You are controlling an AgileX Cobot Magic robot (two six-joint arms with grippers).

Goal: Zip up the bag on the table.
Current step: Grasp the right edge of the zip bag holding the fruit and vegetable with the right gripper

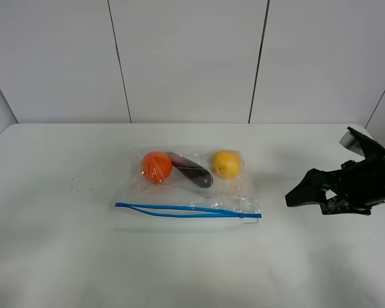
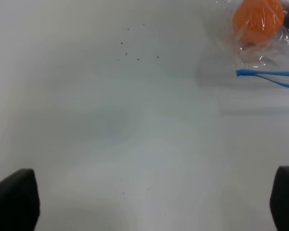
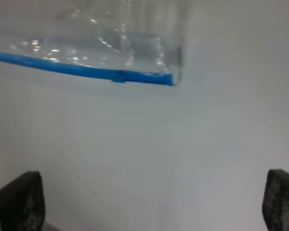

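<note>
The clear crinkly bag (image 1: 187, 186) lies flat in the middle of the white table (image 1: 64, 256). It holds an orange fruit (image 1: 156, 167), a dark purple vegetable (image 1: 191, 171) and a yellow fruit (image 1: 226, 163). Its blue zipper strip (image 1: 186, 210) runs along the near edge; the two tracks are apart toward the left end and meet at the right end. My right gripper (image 1: 305, 192) is open and empty, right of the bag's right corner (image 3: 171, 79). My left gripper (image 2: 149, 204) is open and empty, off the bag's left end (image 2: 241, 73); it is out of the exterior view.
Small dark specks (image 1: 74, 187) dot the table left of the bag. A grey panelled wall (image 1: 186, 58) stands behind the table's far edge. Bare tabletop lies on all sides of the bag.
</note>
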